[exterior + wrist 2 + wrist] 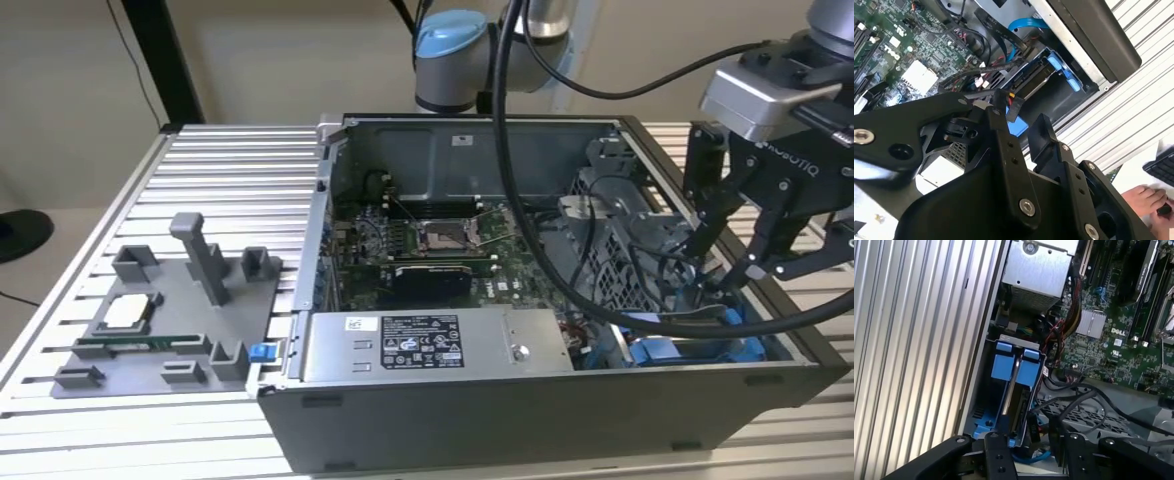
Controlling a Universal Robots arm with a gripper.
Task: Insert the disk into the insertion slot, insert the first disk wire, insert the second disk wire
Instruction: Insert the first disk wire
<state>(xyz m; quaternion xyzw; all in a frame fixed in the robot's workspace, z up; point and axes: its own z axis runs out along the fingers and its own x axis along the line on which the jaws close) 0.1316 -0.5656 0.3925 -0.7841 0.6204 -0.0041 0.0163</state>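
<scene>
The disk [1013,385] sits in the insertion slot [979,418], that step seemingly done; the pincer [1031,438], fingers [999,456] apart, hangs at a black wire connector [1032,424] whose seating is unclear.

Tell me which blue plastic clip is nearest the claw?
The blue frame on the disk, right by the gripper; the small blue clip sits at the case's opposite end.

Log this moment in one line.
gripper: open | position: above insertion slot | disk: in slot | wire connector: by gripper
</scene>
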